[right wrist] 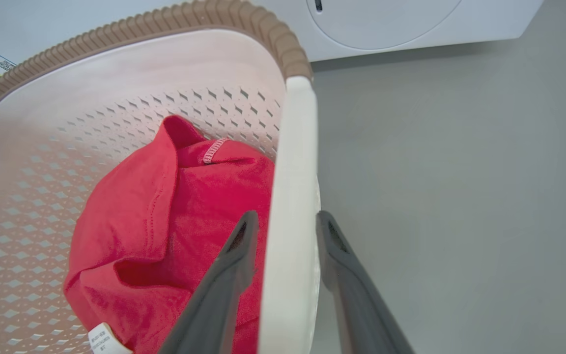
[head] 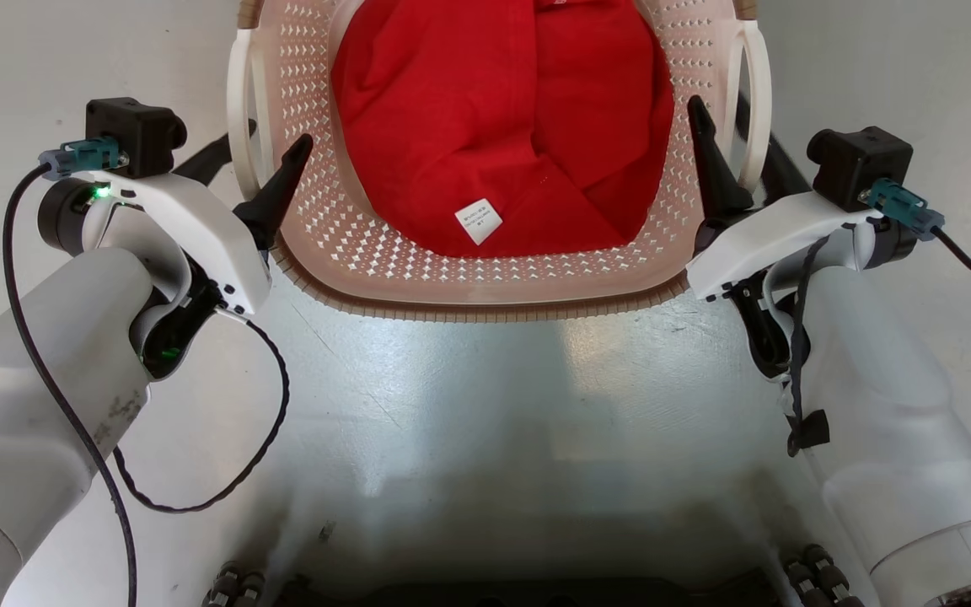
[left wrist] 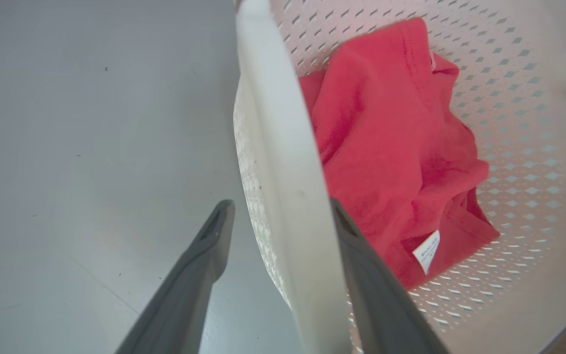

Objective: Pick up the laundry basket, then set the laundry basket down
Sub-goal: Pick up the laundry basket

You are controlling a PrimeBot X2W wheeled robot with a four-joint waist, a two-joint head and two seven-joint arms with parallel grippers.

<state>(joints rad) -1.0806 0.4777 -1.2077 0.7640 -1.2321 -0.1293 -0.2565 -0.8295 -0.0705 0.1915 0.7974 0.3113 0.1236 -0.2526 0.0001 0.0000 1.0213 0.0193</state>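
at nine o'clock of the laundry basket (head: 485,291) (far rim cropped), left end effector (left wrist: 280,204) straddles its handle (left wrist: 283,147), open; right end effector (right wrist: 287,216), at three, grip unclear.

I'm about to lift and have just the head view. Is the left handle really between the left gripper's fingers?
Observer: Yes. In the left wrist view the left handle runs between the left gripper's fingers, and the outer finger stands clear of it.
Operator: And the right?
Observer: The right handle sits between the right gripper's fingers, both close beside it. I cannot tell if they press it.
Operator: Anything beyond the basket?
Observer: A washing machine stands beyond the basket's far rim.
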